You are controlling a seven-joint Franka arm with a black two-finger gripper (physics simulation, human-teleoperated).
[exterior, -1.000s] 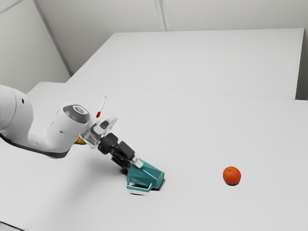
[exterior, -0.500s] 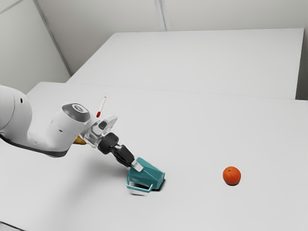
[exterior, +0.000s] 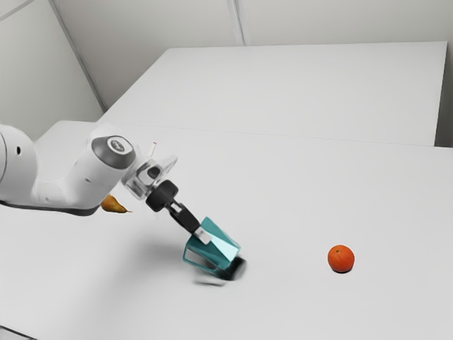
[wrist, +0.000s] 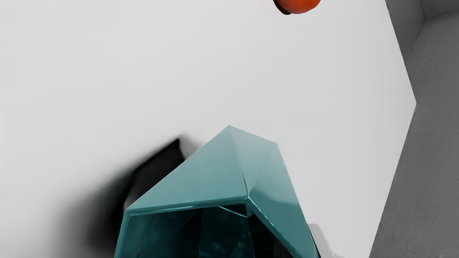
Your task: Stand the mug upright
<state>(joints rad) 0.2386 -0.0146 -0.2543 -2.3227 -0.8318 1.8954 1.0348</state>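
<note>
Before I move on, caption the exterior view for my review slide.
The pincer grips a tilted teal mug; a pear and an orange rest on the table.

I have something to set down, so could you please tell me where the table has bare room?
The table is bare between the mug and the orange, and from the orange to the exterior view's right edge. It is crowded around the gripper holding the tilted mug, and beside the arm, near the pear.

The pear and orange lie on the table, the mug between them.
</note>
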